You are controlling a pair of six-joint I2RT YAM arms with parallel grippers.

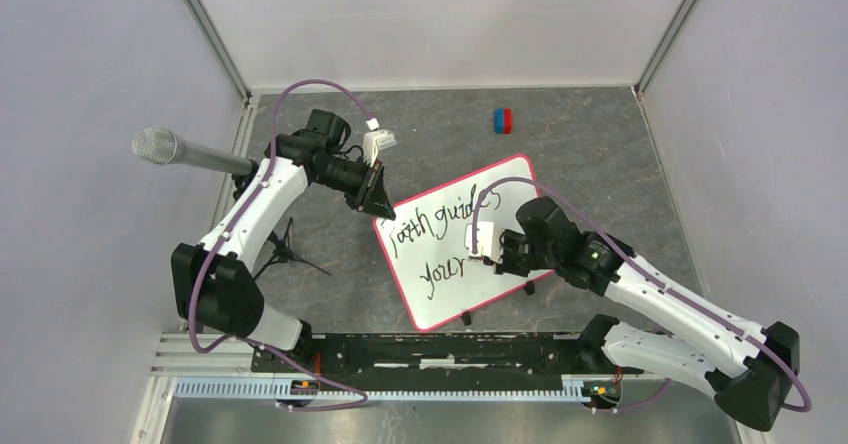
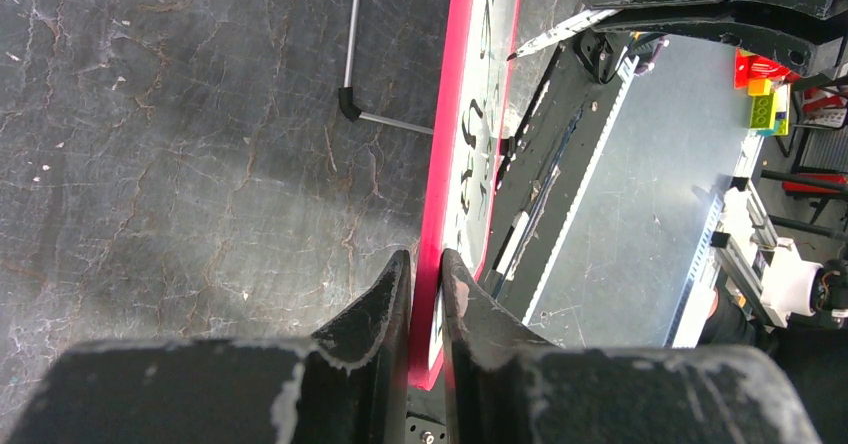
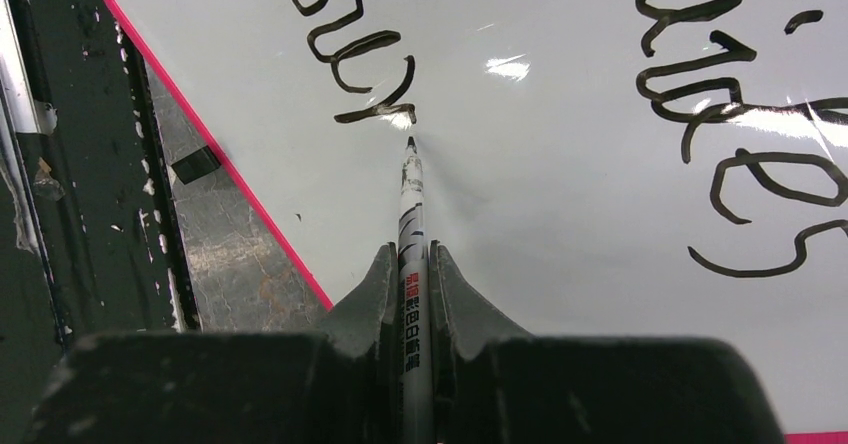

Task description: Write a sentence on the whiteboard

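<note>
The whiteboard [image 1: 455, 249] lies tilted on the dark table, white with a red-pink rim [image 2: 440, 164]. My left gripper [image 1: 376, 202] is shut on its far left corner, the rim pinched between both fingers [image 2: 385, 299]. The sentence [image 1: 440, 234] runs in two black lines, "faith guides" above "your" [image 3: 340, 49]. My right gripper [image 3: 412, 264] is shut on a white marker [image 3: 411, 204] whose black tip stands just beside the last stroke of "your". In the top view that gripper [image 1: 487, 244] hangs over the board's middle.
A microphone [image 1: 185, 151] stands at the left. A small red and blue block [image 1: 502, 120] lies at the back. A black rail [image 1: 430, 349] runs along the near edge, and a small black stand [image 1: 283, 252] sits left of the board.
</note>
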